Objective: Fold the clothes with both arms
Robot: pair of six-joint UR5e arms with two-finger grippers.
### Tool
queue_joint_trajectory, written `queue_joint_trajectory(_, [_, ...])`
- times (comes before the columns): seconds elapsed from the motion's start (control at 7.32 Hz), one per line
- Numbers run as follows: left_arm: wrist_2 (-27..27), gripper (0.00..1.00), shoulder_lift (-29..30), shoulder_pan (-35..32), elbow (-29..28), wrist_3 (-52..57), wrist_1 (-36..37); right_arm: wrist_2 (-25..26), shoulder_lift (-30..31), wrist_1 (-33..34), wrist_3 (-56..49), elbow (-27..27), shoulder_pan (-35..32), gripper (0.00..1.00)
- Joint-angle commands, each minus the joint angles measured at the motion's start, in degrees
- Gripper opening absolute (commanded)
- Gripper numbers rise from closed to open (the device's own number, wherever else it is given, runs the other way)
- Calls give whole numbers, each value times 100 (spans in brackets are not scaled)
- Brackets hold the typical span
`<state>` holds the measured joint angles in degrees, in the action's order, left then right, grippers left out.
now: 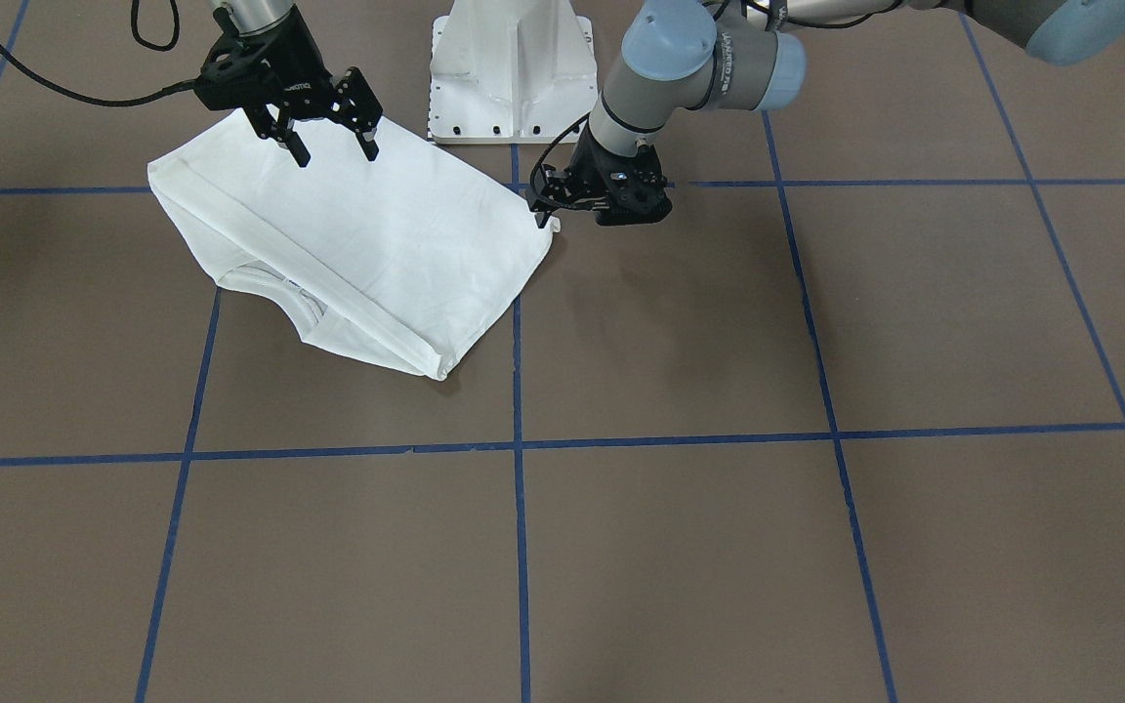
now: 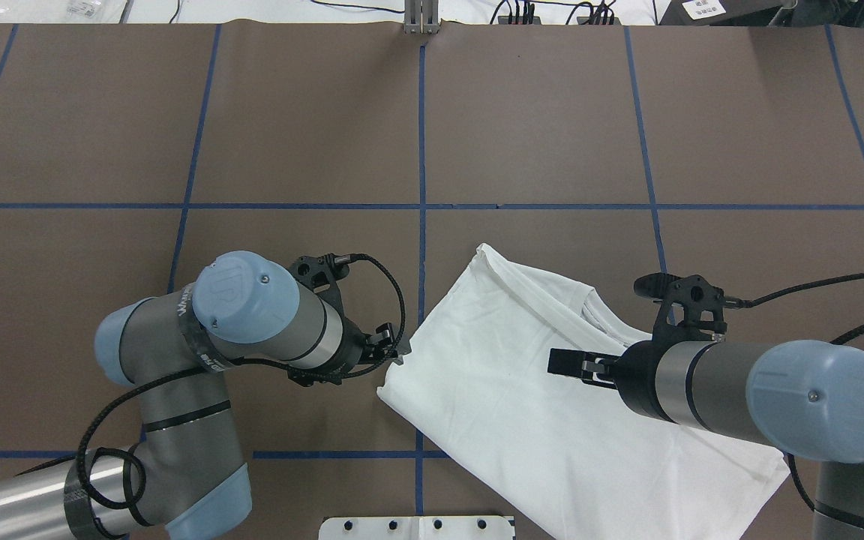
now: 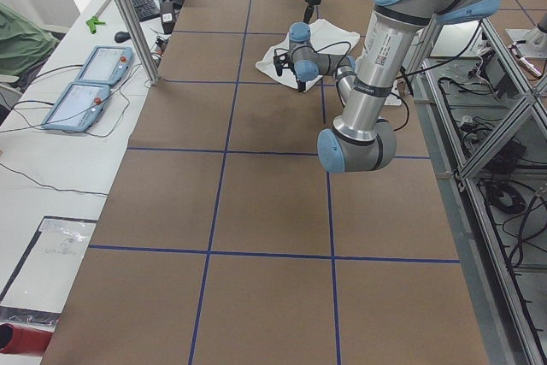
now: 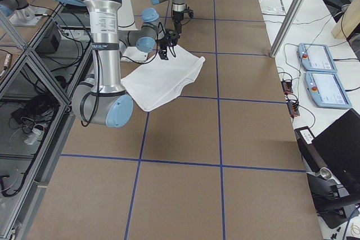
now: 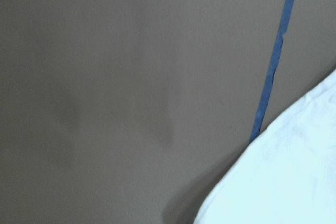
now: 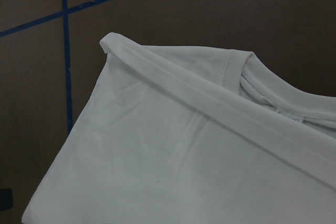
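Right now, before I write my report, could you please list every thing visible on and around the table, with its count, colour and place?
T-shirt: one, white, folded, flat on the table near the robot's base, mostly on the right arm's side.
table: one, brown, under everything.
tape lines: several, blue, a grid across the table.
pedestal: one, white, at the table's edge between the arms.
control tablets: two, light blue-grey, on the white side bench.
left arm: one, grey with light blue caps.
right arm: one, same colours.
left gripper: one, black, at the T-shirt's corner; open.
right gripper: one, black, open, over the T-shirt.
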<state>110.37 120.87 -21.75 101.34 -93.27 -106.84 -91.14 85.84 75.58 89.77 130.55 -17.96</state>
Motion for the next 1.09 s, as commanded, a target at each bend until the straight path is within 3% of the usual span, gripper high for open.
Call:
queue_joint_trajectory(0.0, [-85, 100, 226, 153, -386, -156, -205, 0, -32, 0, -3, -21, -85, 100])
queue_joint_trajectory(0.27, [-86, 94, 226, 145, -659, -156, -574, -9, -41, 0, -3, -21, -129, 100])
queue_joint_trajectory(0.96, [-68, 81, 235, 153, -669, -174, -566, -9, -32, 9, -3, -39, -156, 100])
